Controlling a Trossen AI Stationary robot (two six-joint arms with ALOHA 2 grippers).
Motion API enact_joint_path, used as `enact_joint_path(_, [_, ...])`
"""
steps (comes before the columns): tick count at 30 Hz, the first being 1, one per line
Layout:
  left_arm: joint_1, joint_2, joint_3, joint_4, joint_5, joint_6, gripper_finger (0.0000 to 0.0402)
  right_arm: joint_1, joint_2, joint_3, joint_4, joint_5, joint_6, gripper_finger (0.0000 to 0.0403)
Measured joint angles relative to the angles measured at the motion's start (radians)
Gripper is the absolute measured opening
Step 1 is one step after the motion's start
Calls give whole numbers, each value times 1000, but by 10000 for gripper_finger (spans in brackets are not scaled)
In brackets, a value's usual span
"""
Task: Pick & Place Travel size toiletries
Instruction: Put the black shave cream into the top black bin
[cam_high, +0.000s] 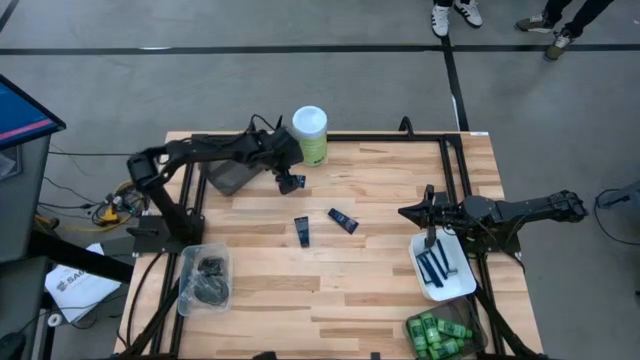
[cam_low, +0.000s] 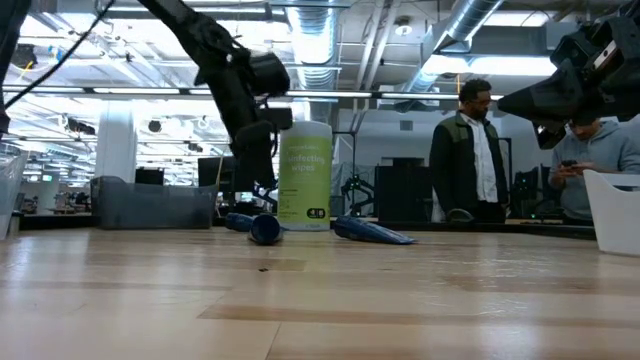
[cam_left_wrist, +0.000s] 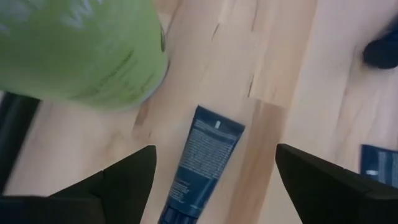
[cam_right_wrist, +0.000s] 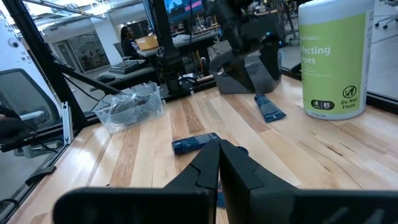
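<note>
A short dark navy tube (cam_left_wrist: 204, 163) lies flat on the wooden table beside the foot of the tall green canister (cam_high: 310, 135). My left gripper (cam_high: 290, 182) hangs just above this tube, open and pointing steeply down, with one finger on either side and neither touching it. Two more navy tubes (cam_high: 302, 231) (cam_high: 343, 220) lie flat near the table's middle. My right gripper (cam_high: 405, 212) is shut and level at the table's right, above the far end of a white tray (cam_high: 462, 285) that holds thin blue razors (cam_high: 435, 266).
A grey bin (cam_high: 228, 177) stands left of my left gripper. A clear bin with black discs (cam_high: 205, 280) sits at the near left, and a bin of green bottles (cam_high: 438, 335) at the near right. People (cam_low: 475, 150) stand beyond the table.
</note>
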Motion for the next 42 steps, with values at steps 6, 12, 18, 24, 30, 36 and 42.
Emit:
enact_joint_path(6, [24, 72, 4, -7, 5, 1, 325, 0, 0, 0, 0, 0, 0, 5])
enact_joint_path(12, [32, 145, 4, -15, 7, 1, 325, 0, 0, 0, 0, 0, 0, 5])
enact_joint_path(18, [28, 194, 7, -57, 42, -1, 322, 0, 0, 0, 0, 0, 0, 5])
enact_joint_path(24, [-13, 187, 5, -77, 47, -7, 285, 0, 0, 0, 0, 0, 0, 5])
enact_joint_path(30, [-21, 186, 4, -87, 47, -60, 207, 0, 0, 0, 0, 0, 0, 5])
enact_joint_path(36, [-16, 185, 3, -91, 48, -143, 129, 0, 0, 0, 0, 0, 0, 5])
enact_joint_path(42, [-32, 174, 0, -102, 55, -192, 113, 0, 0, 0, 0, 0, 0, 5])
